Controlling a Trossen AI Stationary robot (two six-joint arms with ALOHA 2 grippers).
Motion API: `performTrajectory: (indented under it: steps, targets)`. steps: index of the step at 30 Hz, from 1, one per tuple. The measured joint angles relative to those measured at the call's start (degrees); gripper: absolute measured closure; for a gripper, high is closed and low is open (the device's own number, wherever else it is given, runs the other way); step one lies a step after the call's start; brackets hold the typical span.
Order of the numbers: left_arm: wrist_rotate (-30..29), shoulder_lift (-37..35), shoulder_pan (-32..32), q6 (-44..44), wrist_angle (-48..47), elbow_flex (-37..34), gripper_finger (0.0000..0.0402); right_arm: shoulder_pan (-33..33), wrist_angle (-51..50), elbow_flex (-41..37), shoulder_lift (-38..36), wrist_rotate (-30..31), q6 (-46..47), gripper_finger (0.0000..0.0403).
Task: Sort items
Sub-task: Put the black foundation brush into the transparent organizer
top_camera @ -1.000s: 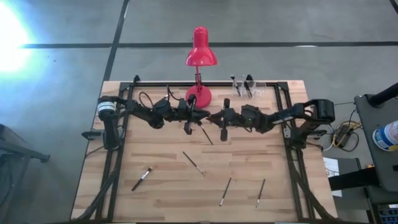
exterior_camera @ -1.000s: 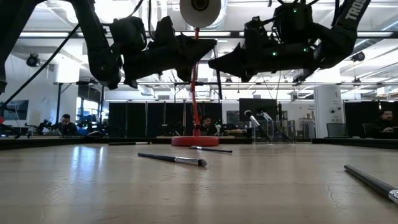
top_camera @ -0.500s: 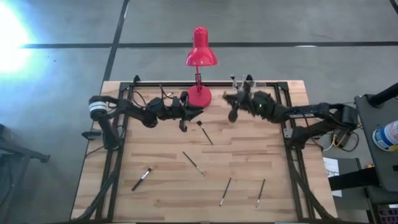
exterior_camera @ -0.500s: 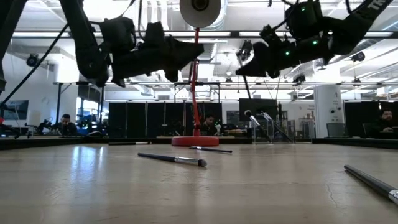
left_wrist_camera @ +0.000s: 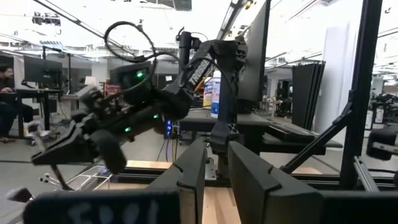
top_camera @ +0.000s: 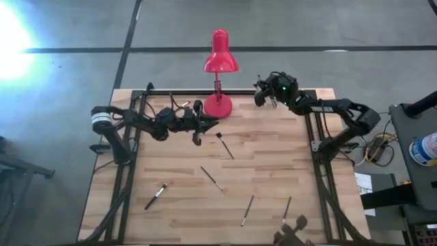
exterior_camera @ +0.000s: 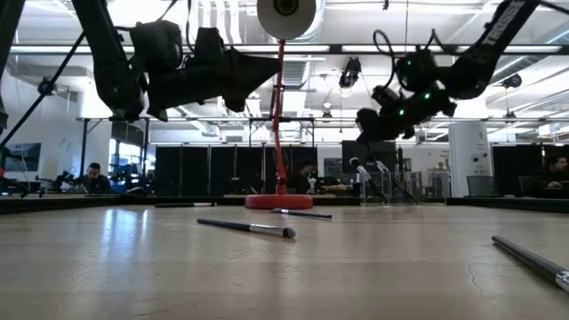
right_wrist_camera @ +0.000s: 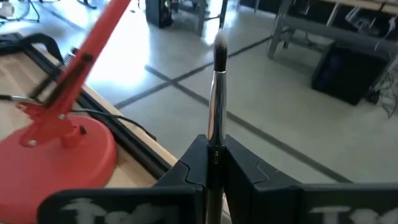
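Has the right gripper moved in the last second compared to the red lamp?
Yes. The right gripper, shut on a brush, went from the table's middle in front of the red lamp toward the back edge, to the lamp's right.

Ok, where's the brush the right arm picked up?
The brush is clamped upright in the right gripper, raised over the table's back edge, just right of the red lamp.
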State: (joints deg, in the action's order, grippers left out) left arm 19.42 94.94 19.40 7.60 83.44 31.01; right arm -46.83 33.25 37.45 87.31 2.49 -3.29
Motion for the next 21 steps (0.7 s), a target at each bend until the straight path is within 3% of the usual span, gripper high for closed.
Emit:
performTrajectory:
  steps: [9,21]
  targets:
    - [0.0,0.0,0.0,0.0,-2.1,-0.2,0.0337,-0.3,-0.2,1.9,6.7,0.5,1.0,0.0379]
    - [0.0,0.0,0.0,-0.3,-2.5,-0.2,0.0337,-0.3,-4.2,1.7,6.2,0.6,1.8,0.0376]
